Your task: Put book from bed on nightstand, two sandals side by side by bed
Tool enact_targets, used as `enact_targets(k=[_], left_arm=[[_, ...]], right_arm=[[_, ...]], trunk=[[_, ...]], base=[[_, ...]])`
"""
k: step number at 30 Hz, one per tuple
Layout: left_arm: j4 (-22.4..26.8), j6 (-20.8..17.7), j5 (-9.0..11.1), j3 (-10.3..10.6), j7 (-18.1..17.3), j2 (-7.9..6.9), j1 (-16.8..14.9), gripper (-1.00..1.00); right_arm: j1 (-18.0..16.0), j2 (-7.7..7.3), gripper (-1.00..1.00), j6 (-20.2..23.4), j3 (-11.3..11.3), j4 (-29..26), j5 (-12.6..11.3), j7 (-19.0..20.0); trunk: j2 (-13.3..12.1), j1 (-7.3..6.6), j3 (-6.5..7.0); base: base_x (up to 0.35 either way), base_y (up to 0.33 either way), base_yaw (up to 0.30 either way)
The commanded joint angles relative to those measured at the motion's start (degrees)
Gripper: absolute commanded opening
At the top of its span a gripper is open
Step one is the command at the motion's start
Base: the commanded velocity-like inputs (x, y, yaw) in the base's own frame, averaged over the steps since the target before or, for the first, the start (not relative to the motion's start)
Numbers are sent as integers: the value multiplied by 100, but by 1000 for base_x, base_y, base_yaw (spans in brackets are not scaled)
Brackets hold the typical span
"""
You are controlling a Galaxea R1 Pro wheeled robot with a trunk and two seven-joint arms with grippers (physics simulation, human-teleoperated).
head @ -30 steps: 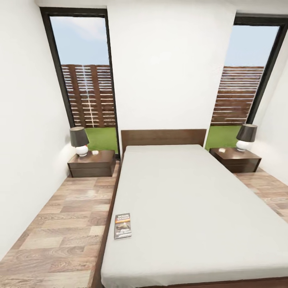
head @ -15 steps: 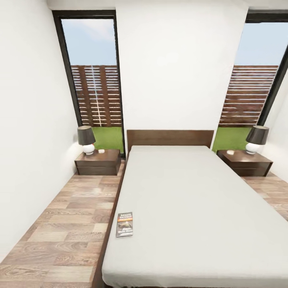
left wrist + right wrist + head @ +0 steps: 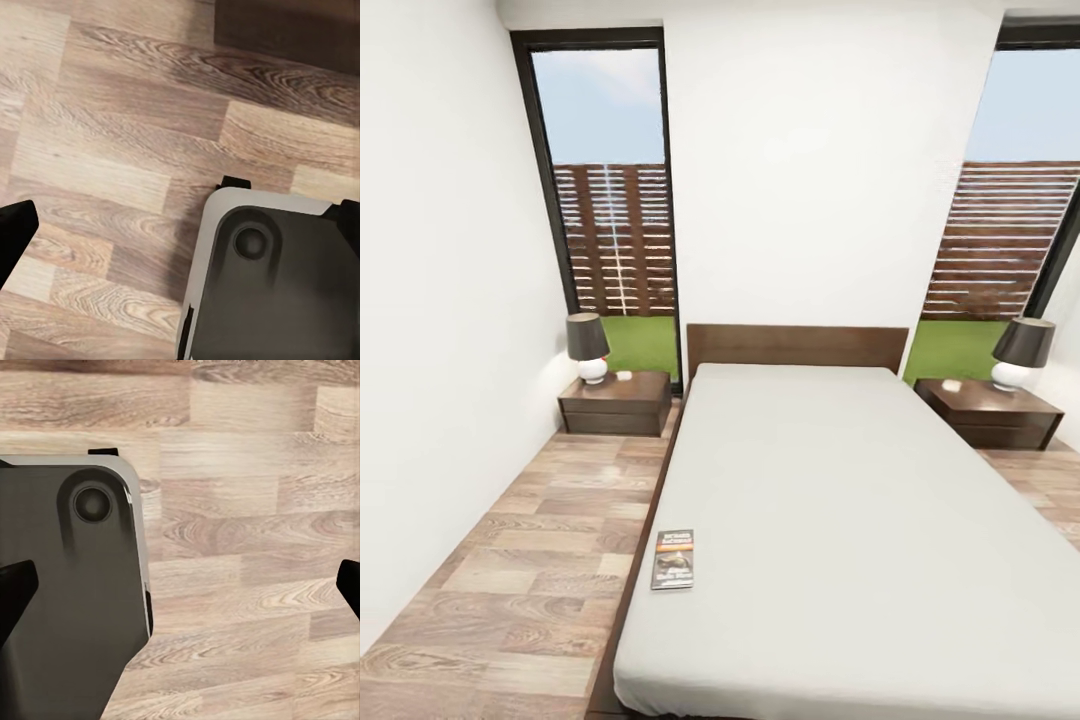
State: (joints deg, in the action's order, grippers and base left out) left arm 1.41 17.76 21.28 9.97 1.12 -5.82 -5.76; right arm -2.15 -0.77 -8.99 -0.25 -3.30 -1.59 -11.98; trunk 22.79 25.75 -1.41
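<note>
The head camera has swung leftward. The low grey-mattressed bed (image 3: 840,520), the dark paperback book (image 3: 673,559), both dark brown nightstands (image 3: 617,402) and the tall dark-framed windows (image 3: 610,190) sit further right in view; nothing itself moved.

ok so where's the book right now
In the head view, the book lies flat on the bed, near its left edge toward the foot end.

The bed (image 3: 840,520) is cut off at its foot and right side. The book's (image 3: 673,560) smaller lettering is unreadable. A small white item (image 3: 624,376) on the left nightstand (image 3: 617,402) is unidentifiable.
</note>
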Motion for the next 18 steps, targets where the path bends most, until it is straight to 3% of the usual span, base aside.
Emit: enact_targets(k=[1, 18], left_arm=[[-4, 17, 38, 49, 12, 0, -5, 100], [-8, 17, 37, 51, 17, 1, -5, 100]], right_arm=[[-5, 0, 100, -24, -1, 5, -17, -6], [-5, 1, 100, -24, -1, 5, -17, -6]], trunk=[[13, 3, -13], [13, 3, -13]], base=[[0, -47, 22], [63, 7, 7]])
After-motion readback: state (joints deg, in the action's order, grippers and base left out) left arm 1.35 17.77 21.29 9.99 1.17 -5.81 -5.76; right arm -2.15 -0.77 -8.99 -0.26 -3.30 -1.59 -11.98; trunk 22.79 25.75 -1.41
